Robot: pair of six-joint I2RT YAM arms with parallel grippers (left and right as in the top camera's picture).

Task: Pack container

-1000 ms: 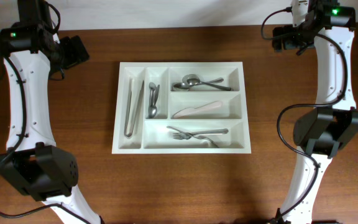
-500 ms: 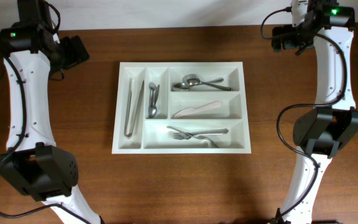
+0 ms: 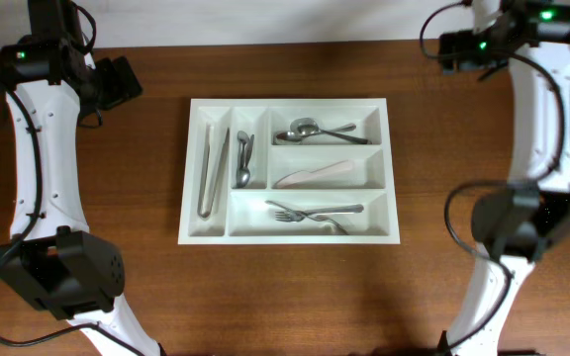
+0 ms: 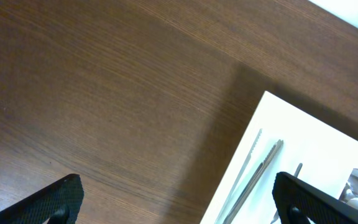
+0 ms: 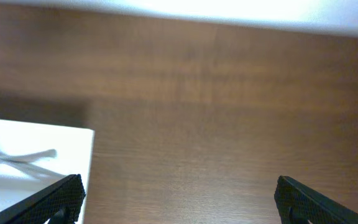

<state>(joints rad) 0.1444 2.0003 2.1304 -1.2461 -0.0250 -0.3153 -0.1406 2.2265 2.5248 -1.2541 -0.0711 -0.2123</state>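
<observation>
The white cutlery tray lies in the middle of the wooden table. It holds metal knives in the left narrow slot, small spoons in the second slot, spoons at top right, a pale knife in the middle and forks at the bottom. My left gripper is open and empty, off the tray's far left corner. My right gripper is open and empty, beyond the tray's far right corner.
The table's far edge meets a white wall behind both grippers. Both arm bases stand at the near left and near right of the table.
My right arm has shifted slightly up and back toward the far edge. The left arm and the tray's contents have not moved.
</observation>
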